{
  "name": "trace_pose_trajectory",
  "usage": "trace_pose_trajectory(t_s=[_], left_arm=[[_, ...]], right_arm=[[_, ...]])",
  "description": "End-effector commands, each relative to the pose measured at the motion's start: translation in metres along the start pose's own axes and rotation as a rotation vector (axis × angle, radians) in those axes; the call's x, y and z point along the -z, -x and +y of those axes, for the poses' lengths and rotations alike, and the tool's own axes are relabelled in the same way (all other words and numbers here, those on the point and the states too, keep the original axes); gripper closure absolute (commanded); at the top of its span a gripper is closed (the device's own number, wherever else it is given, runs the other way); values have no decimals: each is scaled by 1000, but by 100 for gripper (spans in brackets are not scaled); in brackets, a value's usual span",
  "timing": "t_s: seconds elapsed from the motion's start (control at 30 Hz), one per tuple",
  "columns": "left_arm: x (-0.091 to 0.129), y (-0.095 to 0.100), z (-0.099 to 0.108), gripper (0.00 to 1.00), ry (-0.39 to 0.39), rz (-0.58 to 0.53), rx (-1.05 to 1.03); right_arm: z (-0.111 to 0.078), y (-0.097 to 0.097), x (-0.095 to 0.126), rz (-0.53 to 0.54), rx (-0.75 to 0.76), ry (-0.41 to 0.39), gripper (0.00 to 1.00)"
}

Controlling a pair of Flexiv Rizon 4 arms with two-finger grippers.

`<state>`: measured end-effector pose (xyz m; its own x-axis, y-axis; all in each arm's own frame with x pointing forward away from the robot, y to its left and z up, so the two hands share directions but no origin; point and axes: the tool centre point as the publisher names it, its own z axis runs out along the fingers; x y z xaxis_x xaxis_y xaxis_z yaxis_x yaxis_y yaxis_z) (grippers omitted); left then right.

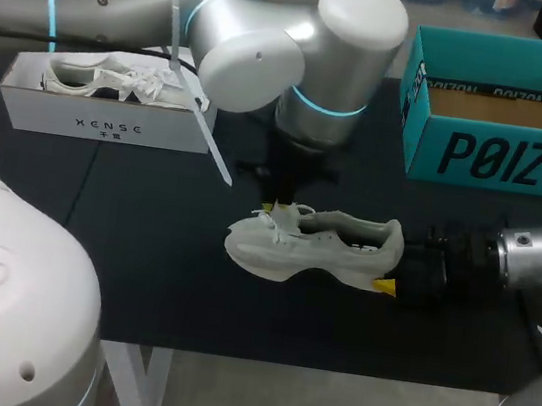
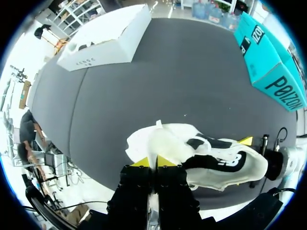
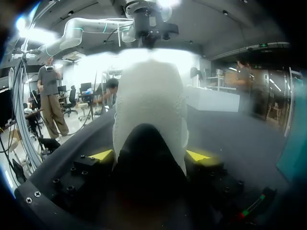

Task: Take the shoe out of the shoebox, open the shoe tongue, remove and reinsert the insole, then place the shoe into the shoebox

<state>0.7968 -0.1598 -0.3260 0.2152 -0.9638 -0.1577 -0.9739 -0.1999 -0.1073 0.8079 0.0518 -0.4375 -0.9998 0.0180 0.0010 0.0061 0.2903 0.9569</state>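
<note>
The shoe (image 1: 316,245) lies mid-table, with a box (image 1: 105,125) back-left and the shoebox (image 1: 504,160) back-right.

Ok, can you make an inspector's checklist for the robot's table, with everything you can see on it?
Surface: one dark table.
Job's things: white shoe out on the middle of the table; teal shoebox open at the far right, no shoe seen inside.
Clutter: white box at the far left, holding a second shoe.
Grippers: left pincer pinches the shoe's white upper by the laces; right pincer clamps its heel.
Cables: nothing seen lying on the table; a white strap hangs off the left arm.
Surroundings: nothing seen reaching over the table.
</note>
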Motion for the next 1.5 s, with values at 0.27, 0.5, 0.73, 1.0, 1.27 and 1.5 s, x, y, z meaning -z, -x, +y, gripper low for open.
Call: trace_pose_trajectory(t_s=[0.27, 0.5, 0.73, 1.0, 1.27, 1.5], left_arm=[[-19, 13, -3, 7, 74, 128, 11], [12, 0, -8, 0, 9, 154, -121], [50, -16, 11, 0, -146, -21, -741], [65, -15, 23, 0, -124, -38, -1013], [65, -15, 23, 0, -124, -38, -1013], [65, -15, 23, 0, -124, -38, -1013]], right_arm=[[-5, 0, -4, -1, -1, -2, 100], [-5, 0, -4, -1, -1, -2, 100], [-5, 0, -4, -1, -1, -2, 100], [-5, 0, -4, -1, -1, -2, 100], [-5, 0, -4, -1, -1, -2, 100], [-5, 0, -4, -1, -1, -2, 100]])
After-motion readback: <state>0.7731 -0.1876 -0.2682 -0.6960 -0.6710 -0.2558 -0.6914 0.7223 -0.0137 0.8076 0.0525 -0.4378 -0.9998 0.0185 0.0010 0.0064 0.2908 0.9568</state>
